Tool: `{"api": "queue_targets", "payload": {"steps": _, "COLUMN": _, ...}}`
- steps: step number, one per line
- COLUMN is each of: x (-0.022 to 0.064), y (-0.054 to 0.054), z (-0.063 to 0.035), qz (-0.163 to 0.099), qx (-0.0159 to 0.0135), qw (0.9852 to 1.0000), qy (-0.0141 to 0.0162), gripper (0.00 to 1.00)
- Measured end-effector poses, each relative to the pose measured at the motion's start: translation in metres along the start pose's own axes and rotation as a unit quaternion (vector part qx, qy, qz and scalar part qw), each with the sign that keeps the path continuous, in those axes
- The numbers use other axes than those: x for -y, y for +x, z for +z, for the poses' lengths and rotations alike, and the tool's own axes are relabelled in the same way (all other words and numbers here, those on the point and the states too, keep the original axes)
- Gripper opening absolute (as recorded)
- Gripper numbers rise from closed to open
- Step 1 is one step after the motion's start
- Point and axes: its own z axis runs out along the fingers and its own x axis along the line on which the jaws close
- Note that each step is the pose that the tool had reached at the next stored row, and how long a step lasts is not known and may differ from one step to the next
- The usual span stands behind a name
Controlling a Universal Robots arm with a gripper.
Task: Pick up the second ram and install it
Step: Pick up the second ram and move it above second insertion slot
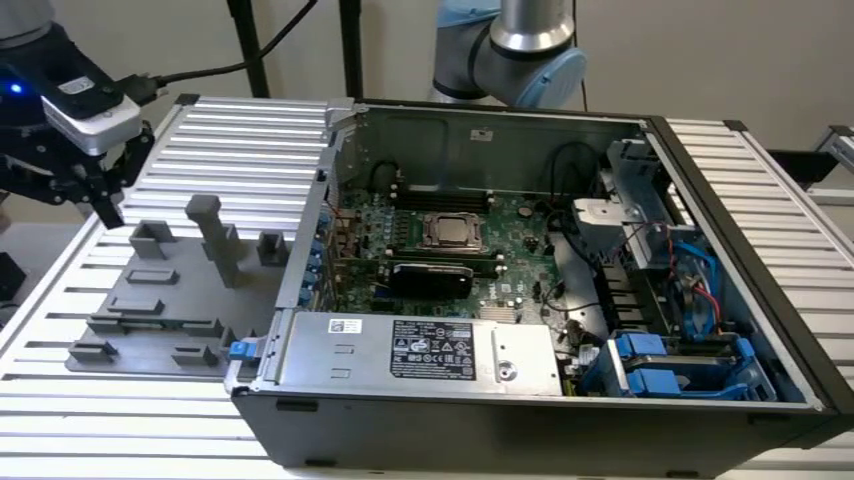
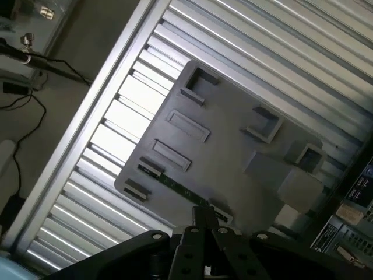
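Gripper [image 2: 204, 217] hovers over grey fixture [image 2: 233, 160] on ribbed aluminium table [image 2: 119, 119].

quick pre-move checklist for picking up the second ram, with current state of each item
1. second ram lying in the grey fixture: ok
2. gripper above the fixture, apart from the ram: ok
3. nothing lying on top of the ram: ok
4. computer case open, motherboard exposed: ok
5. free ram slot on the motherboard: cannot tell
6. cables away from the slot: cannot tell
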Motion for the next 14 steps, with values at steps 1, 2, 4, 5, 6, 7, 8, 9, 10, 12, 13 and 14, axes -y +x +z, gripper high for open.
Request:
{"api": "queue_targets", "payload": {"steps": 1, "x": 0.0000, "y": 0.0000, "z": 0.0008, "qz": -0.009, "qx": 0.0000, "qw": 1.0000, "qy": 0.0001, "gripper": 0.00}}
{"api": "queue_targets", "payload": {"steps": 2, "x": 0.0000, "y": 0.0000, "z": 0.0015, "qz": -0.018, "qx": 0.0000, "qw": 0.9998, "qy": 0.0002, "gripper": 0.00}}
{"api": "queue_targets", "payload": {"steps": 4, "x": 0.0000, "y": 0.0000, "z": 0.0030, "qz": -0.036, "qx": 0.0000, "qw": 0.9994, "qy": 0.0004, "gripper": 0.00}}
{"api": "queue_targets", "payload": {"steps": 5, "x": 0.0000, "y": 0.0000, "z": 0.0038, "qz": -0.045, "qx": -0.0001, "qw": 0.9990, "qy": 0.0005, "gripper": 0.00}}
{"api": "queue_targets", "payload": {"steps": 6, "x": 0.0000, "y": 0.0000, "z": 0.0045, "qz": -0.054, "qx": -0.0001, "qw": 0.9985, "qy": 0.0006, "gripper": 0.00}}
{"api": "queue_targets", "payload": {"steps": 7, "x": 0.0000, "y": 0.0000, "z": 0.0053, "qz": -0.064, "qx": -0.0001, "qw": 0.9980, "qy": 0.0007, "gripper": 0.00}}
{"api": "queue_targets", "payload": {"steps": 8, "x": 0.0000, "y": -0.0001, "z": 0.0060, "qz": -0.072, "qx": -0.0001, "qw": 0.9974, "qy": 0.0008, "gripper": 0.00}}
{"api": "queue_targets", "payload": {"steps": 9, "x": 0.0000, "y": -0.0001, "z": 0.0068, "qz": -0.081, "qx": -0.0001, "qw": 0.9967, "qy": 0.0009, "gripper": 0.00}}
{"api": "queue_targets", "payload": {"steps": 10, "x": 0.0000, "y": -0.0001, "z": 0.0075, "qz": -0.090, "qx": -0.0001, "qw": 0.9959, "qy": 0.0010, "gripper": 0.00}}
{"api": "queue_targets", "payload": {"steps": 12, "x": 0.0000, "y": -0.0001, "z": 0.0090, "qz": -0.108, "qx": -0.0001, "qw": 0.9941, "qy": 0.0012, "gripper": 0.00}}
{"api": "queue_targets", "payload": {"steps": 13, "x": 0.0000, "y": -0.0001, "z": 0.0098, "qz": -0.117, "qx": -0.0002, "qw": 0.9931, "qy": 0.0013, "gripper": 0.00}}
{"api": "queue_targets", "payload": {"steps": 14, "x": 0.0000, "y": -0.0001, "z": 0.0105, "qz": -0.127, "qx": -0.0003, "qw": 0.9919, "qy": 0.0014, "gripper": 0.00}}
